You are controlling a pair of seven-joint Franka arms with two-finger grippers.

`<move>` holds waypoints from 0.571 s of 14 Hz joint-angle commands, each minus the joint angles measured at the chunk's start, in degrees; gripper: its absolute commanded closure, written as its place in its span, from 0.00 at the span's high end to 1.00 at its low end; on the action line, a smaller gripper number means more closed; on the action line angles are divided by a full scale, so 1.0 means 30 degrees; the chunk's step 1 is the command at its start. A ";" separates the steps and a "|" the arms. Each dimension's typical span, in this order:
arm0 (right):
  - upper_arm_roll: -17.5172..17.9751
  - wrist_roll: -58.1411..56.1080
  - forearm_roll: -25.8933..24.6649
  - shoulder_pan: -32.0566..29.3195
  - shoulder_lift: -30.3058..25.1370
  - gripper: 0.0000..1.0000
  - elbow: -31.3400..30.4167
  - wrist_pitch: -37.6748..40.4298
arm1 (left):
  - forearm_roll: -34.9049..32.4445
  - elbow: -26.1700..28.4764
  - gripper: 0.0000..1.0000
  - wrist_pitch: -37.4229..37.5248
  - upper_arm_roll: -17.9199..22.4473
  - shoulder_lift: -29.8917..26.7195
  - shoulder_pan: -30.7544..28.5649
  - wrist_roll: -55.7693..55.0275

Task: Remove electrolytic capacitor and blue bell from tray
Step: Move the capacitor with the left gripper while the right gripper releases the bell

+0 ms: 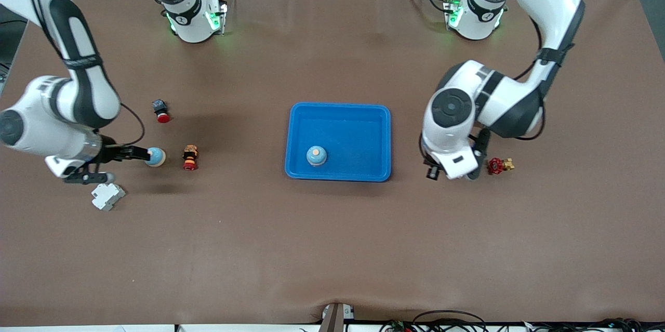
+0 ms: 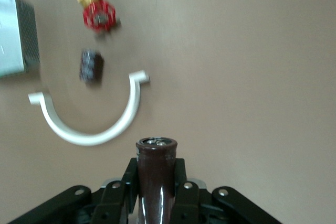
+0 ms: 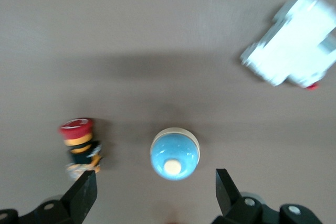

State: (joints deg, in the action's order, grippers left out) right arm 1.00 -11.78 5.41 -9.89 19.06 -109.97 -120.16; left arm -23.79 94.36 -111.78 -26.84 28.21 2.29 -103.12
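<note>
Clamping a dark brown capacitor (image 2: 156, 174) between its two fingers, the left gripper (image 2: 152, 195) is hanging over bare table between the blue tray (image 1: 378, 114) and a red-handled brass valve (image 1: 499, 166). In the left wrist view the capacitor is standing upright out of the closed jaws, and below the gripper are lying a white curved clip (image 2: 92, 121), a small dark part (image 2: 91, 66), the valve (image 2: 97, 14) and a grey box (image 2: 18, 32); all are clear of the fingers.

The right gripper (image 3: 155, 192) is hovering at the right arm's end of the table with its fingers spread wide, holding nothing. A blue bell (image 3: 175, 153) on a cream base is sitting on the table between the open fingertips (image 3: 84, 192), untouched. Just beside that gripper are standing a red-capped push button (image 3: 80, 148) and a white plastic block (image 3: 294, 56); another red-capped button (image 1: 161, 111) is standing farther off.

A second blue bell (image 1: 316, 156) is already resting inside the tray, well apart from both grippers.
</note>
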 commanded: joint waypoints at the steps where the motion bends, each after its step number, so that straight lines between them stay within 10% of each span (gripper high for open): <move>1: 0.0135 0.0961 0.0014 0.0190 0.0121 1.00 0.3277 0.3305 | -0.0096 0.0306 0.00 0.0579 -0.0195 -0.0469 -0.1462 0.2868; 8: 0.0194 1.1439 0.0306 0.4693 -0.1663 1.00 0.5191 0.6419 | -0.0447 0.0570 0.00 0.0874 -0.0136 -0.0060 -0.4628 1.1630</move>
State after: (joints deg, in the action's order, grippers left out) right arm 1.90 14.06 5.54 0.12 16.64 -93.60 -102.06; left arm -23.80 95.32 -109.37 -26.73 28.32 -10.10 -72.57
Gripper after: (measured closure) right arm 0.000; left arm 0.700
